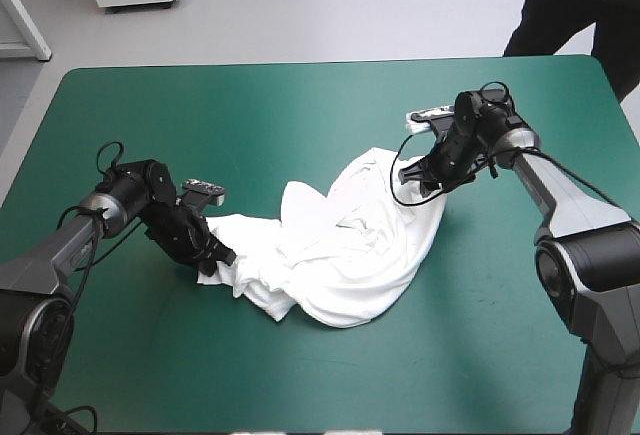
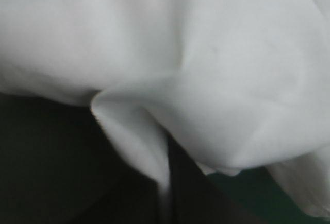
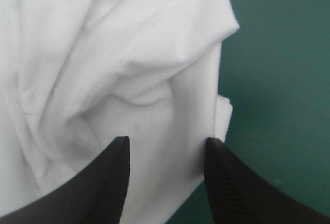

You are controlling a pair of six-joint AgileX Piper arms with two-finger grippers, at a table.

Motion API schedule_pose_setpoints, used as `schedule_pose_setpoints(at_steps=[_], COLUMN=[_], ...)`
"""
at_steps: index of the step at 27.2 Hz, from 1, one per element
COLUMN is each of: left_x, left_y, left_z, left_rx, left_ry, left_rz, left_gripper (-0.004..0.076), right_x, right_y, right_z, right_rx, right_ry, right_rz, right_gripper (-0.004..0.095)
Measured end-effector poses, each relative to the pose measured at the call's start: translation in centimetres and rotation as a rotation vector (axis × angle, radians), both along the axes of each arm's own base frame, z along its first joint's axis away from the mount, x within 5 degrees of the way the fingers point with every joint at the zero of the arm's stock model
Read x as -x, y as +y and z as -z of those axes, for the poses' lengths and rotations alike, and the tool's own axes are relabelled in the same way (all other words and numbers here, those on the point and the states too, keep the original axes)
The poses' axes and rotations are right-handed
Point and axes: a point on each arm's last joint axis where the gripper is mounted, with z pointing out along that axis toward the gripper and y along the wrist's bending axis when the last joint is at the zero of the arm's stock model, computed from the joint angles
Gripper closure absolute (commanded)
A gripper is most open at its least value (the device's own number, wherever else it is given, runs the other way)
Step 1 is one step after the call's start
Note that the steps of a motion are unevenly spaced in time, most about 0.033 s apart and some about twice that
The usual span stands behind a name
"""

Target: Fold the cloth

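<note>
On the bench (image 1: 300, 115), centre, lay one white T-shirt (image 1: 335, 245), crumpled; left end effector (image 1: 224, 255) clamped its left edge, right end effector (image 3: 167, 142) stood wide over its far-right hem; step judged spreading, next needing a right-side grasp.

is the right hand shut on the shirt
No, the right hand has its two black fingers standing well apart, with the white shirt lying between them.

The high view looks down across the table (image 1: 300, 105); both wrist views sit close against its T-shirt (image 1: 340, 245).
</note>
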Motion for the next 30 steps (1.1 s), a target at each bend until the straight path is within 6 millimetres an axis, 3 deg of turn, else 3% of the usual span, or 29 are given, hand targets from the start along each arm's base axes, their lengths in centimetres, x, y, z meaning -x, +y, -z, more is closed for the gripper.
schedule_pose_setpoints(at_steps=[7, 16, 25, 27, 29, 30], left_x=[0.0, 0.0, 0.0, 0.0, 0.0, 0.0], left_y=[0.0, -0.1, -0.4, -0.4, -0.4, -0.4], left_z=[0.0, 0.0, -0.1, -0.1, -0.1, -0.1], left_rx=[0.005, 0.016, 0.042, 0.042, 0.042, 0.042], left_ry=[-0.003, -0.001, -0.003, -0.003, -0.003, -0.003], left_rz=[0.015, 0.02, 0.028, 0.028, 0.028, 0.028], left_gripper=[0.0746, 0.0746, 0.0746, 0.0746, 0.0746, 0.0746], right_x=[-0.8, -1.2, -1.7, -1.7, -1.7, -1.7], right_y=[0.2, -0.1, -2.8, -2.8, -2.9, -2.9], right_z=[2.2, 2.5, 2.6, 2.5, 2.6, 2.6], right_rx=[0.01, 0.013, 0.003, 0.001, 0.0, -0.001], right_ry=[0.036, 0.047, 0.059, 0.057, 0.056, 0.055], right_rz=[-0.006, 0.001, 0.069, 0.061, 0.047, 0.04], right_gripper=[0.046, 0.0461, 0.0464, 0.051, 0.0704, 0.0879])
